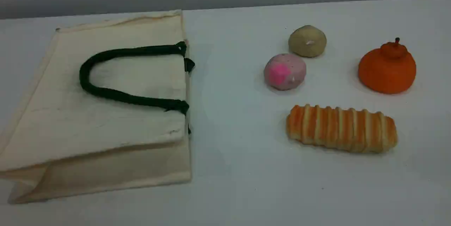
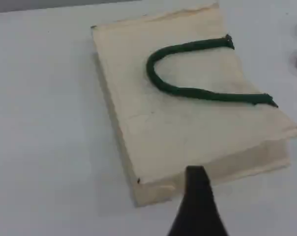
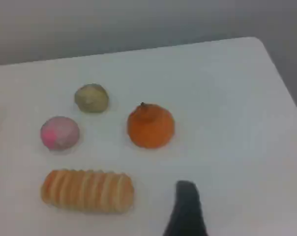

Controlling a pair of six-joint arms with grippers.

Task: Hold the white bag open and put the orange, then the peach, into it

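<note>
Cream-white canvas bag lies flat on its side at table's left, closed, mouth edge facing right twd the fruits; dark green rope handle curls in a U on top. Orange, squat w/ knobbed top and small dark stem, sits upright far right. Peach, small pale pink ball w/ bright pink patch, rests between bag and orange, well apart from both.

Matt cloth and soft-looking toy food on a smooth table

The white bag is coarse cream canvas with creases, its handle twisted dark green rope. The orange, the peach, the beige ball and the striped loaf look matt and foam-like. The table is smooth, faintly sheened white.
</note>
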